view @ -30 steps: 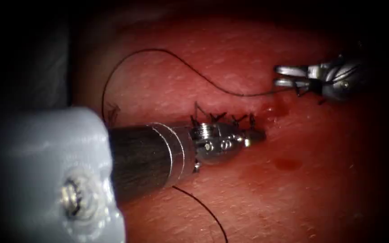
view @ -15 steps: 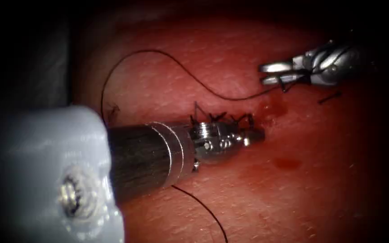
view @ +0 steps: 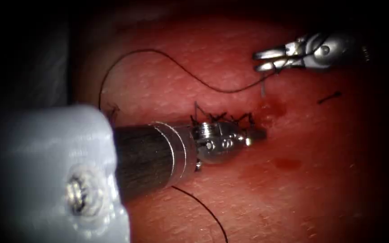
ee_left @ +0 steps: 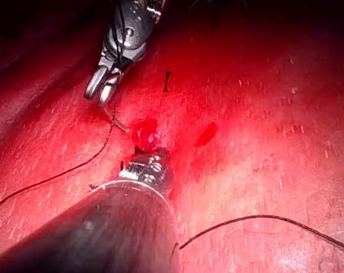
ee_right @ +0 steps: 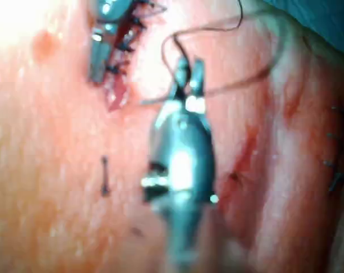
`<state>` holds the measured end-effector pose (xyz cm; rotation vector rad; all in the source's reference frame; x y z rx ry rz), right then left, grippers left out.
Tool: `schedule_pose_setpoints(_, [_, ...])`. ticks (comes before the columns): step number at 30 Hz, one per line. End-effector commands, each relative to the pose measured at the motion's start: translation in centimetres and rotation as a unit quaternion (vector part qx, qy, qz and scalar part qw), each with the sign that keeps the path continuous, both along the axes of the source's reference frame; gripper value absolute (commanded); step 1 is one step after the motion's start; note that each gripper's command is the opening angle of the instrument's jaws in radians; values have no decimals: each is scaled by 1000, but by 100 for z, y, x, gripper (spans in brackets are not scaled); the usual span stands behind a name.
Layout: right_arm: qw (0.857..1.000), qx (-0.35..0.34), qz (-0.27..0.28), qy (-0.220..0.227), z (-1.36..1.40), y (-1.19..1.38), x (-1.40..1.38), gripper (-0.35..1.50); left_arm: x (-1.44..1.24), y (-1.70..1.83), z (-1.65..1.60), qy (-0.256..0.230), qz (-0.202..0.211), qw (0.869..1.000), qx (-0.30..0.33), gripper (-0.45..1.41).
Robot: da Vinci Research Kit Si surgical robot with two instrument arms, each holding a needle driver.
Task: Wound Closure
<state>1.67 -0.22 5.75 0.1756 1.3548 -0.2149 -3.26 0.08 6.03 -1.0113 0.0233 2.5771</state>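
Observation:
The cut [view: 221, 118] in the tissue is closed by several dark stitches. My left tool [view: 258, 135] lies along it with its jaws shut and its tip against the tissue at the cut's right end; I cannot tell whether it holds anything there. My right tool [view: 258, 60] hovers above and right of that end, with its jaws a little apart. The thread [view: 181, 67] arcs from the left up into those jaws, and the needle hangs below them. The left wrist view shows the right tool [ee_left: 98, 91] with the thread hanging from it.
A short cut piece of thread [view: 329, 96] lies loose on the tissue right of the cut. Another strand [view: 203, 209] runs out below the left shaft. Red fluid [view: 288, 163] spots the tissue at the lower right of the cut's end.
The right tool moved up and to the left, and the thread's end rose with it. This uncovered a short piece of thread on the tissue. The left tool stayed put.

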Motion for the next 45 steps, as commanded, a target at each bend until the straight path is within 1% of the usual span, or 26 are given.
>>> schedule_pose_setpoints(1, [1000, 19, -6, -6, 14, -17, 7, -35, -4, -1, 4, -2, 2, 1000, 1, -45])
schedule_pose_setpoints(2, [999, 39, -5, -12, 18, -19, 7, -35, -4, -1, 5, -2, 2, 1000, 1, -45])
schedule_pose_setpoints(3, [999, 39, -5, -12, 18, -19, 7, -35, -4, -1, 5, -2, 2, 1000, 1, -45])
schedule_pose_setpoints(4, [997, 70, -1, -24, 24, -19, 6, -35, -4, -1, 5, -2, 2, 1000, 1, -45])
schedule_pose_setpoints(6, [995, 91, -3, -37, 27, -19, 6, -35, -4, -1, 5, -2, 2, 1000, 1, -45])
schedule_pose_setpoints(8, [984, 168, 9, -65, 31, -14, 4, -35, -3, -1, 5, -2, 2, 1000, 1, -45])
schedule_pose_setpoints(9, [979, 190, 13, -70, 32, -12, 3, -35, -3, -1, 5, -3, 0, 1000, 3, -45])
schedule_pose_setpoints(10, [971, 223, 25, -77, 34, -7, 2, -35, -3, -1, 5, -3, 0, 1000, 3, -45])
schedule_pose_setpoints(12, [963, 256, 40, -80, 36, -2, 2, -35, -3, -2, 5, -3, 0, 1000, 3, -45])
schedule_pose_setpoints(14, [962, 258, 50, -72, 37, 4, 2, -35, -2, -2, 5, -3, 0, 1000, 3, -45])
schedule_pose_setpoints(16, [962, 258, 51, -70, 37, 4, 2, -35, -3, -2, 5, -2, 0, 1000, 3, -45])
schedule_pose_setpoints(19, [957, 276, 54, -75, 37, 1, 6, -35, -4, -3, 8, -2, 0, 1000, 2, -45])
schedule_pose_setpoints(21, [956, 279, 56, -73, 36, 1, 7, -35, -5, -3, 9, -1, 0, 1000, 1, -45])
schedule_pose_setpoints(24, [955, 283, 69, -63, 35, 8, 9, -35, -8, -6, 13, 0, -2, 1000, -1, -45])
schedule_pose_setpoints(26, [953, 286, 73, -63, 36, 10, 13, -35, -11, -7, 15, 1, -2, 1000, -2, -45])
schedule_pose_setpoints(29, [949, 299, 75, -67, 35, 9, 15, -35, -10, -7, 18, 1, -2, 1000, -3, -45])
schedule_pose_setpoints(31, [943, 315, 77, -71, 35, 8, 15, -35, -9, -6, 20, 1, -2, 1000, -3, -45])
schedule_pose_setpoints(33, [942, 319, 78, -72, 35, 5, 15, -35, -9, -6, 21, 1, -1, 1000, -4, -45])
schedule_pose_setpoints(34, [937, 332, 79, -75, 35, 2, 15, -35, -8, -6, 23, 1, -1, 1000, -4, -45])
schedule_pose_setpoints(38, [926, 358, 80, -87, 34, -5, 16, -35, -7, -4, 24, 1, -1, 1000, -4, -45])
schedule_pose_setpoints(39, [921, 370, 80, -93, 34, -7, 16, -35, -5, -4, 26, 1, 0, 1000, -4, -45])
schedule_pose_setpoints(42, [920, 371, 69, -108, 34, -14, 16, -35, 2, -4, 25, -1, 2, 1000, -4, -45])
schedule_pose_setpoints(43, [916, 380, 65, -113, 34, -18, 15, -35, 5, -3, 24, -3, 4, 1000, -3, -45])
schedule_pose_setpoints(45, [896, 421, 64, -124, 37, -24, 14, -35, 12, -1, 21, 0, 3, 1000, -2, -45])
